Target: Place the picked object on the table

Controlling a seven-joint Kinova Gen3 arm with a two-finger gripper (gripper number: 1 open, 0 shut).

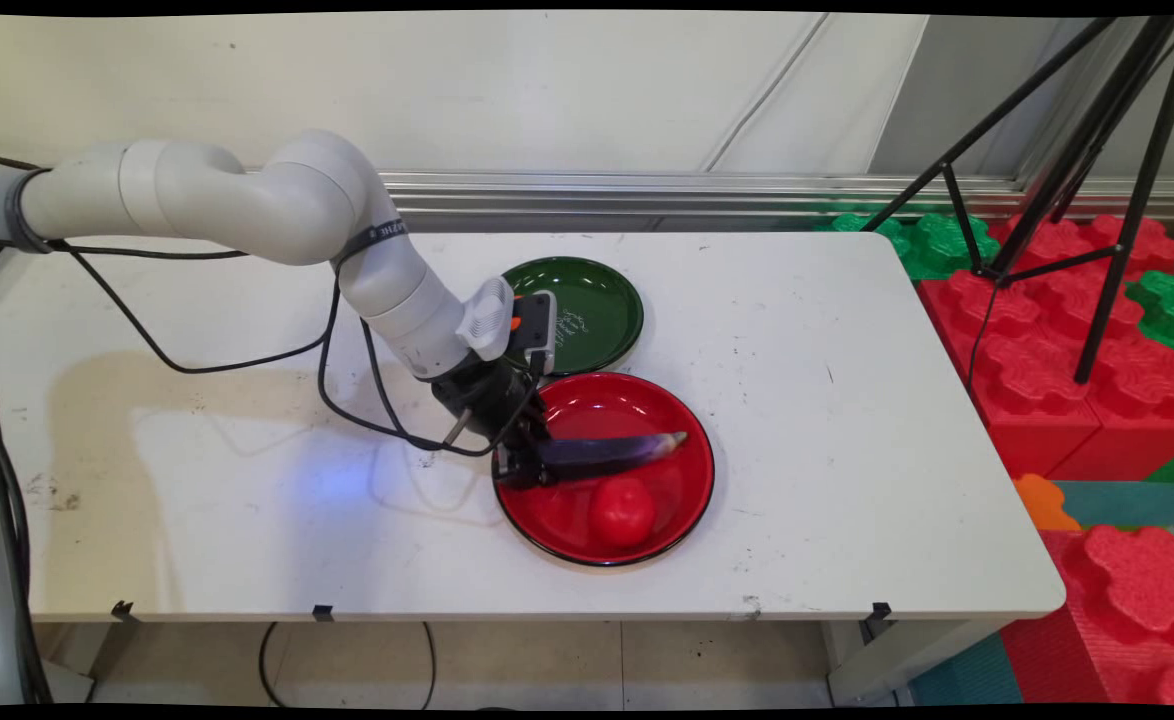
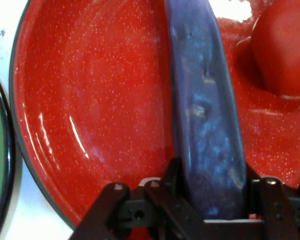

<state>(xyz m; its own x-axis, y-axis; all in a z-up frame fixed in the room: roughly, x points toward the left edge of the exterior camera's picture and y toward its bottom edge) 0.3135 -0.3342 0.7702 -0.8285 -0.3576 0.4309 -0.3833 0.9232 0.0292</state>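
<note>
While the black two-finger gripper (image 1: 525, 466) reaches down over the left rim of the round glossy red plate (image 1: 682, 500), its jaws are pinched on the thick end of a long, slim purple eggplant (image 1: 612, 453), one finger on each side of it, as the hand view shows with the eggplant (image 2: 207, 130) running up from between the fingers (image 2: 172, 177). From that grip the eggplant stretches to the right across the middle of the red plate, its pale pointed tip near the plate's centre right; whether its underside rests on the plate or sits slightly above it cannot be told. Just in front of the eggplant, on the same plate, lies a round red tomato (image 1: 622, 511), close to the eggplant but apart from it; in the hand view the tomato (image 2: 285, 47) shows at the upper right, with red plate (image 2: 90, 110) surface between it and the eggplant. Behind the red plate, with rims touching or nearly so, sits a round dark green plate (image 1: 602, 300), partly hidden by the wrist of the white arm (image 1: 387, 270), which comes in from the left with black cables (image 1: 247, 360) hanging from it. Both plates stand on the white table (image 1: 847, 420). Beyond the table's right end lie large red and green foam blocks (image 1: 1047, 330), with the black legs of a tripod (image 1: 1097, 180) standing over them
</note>
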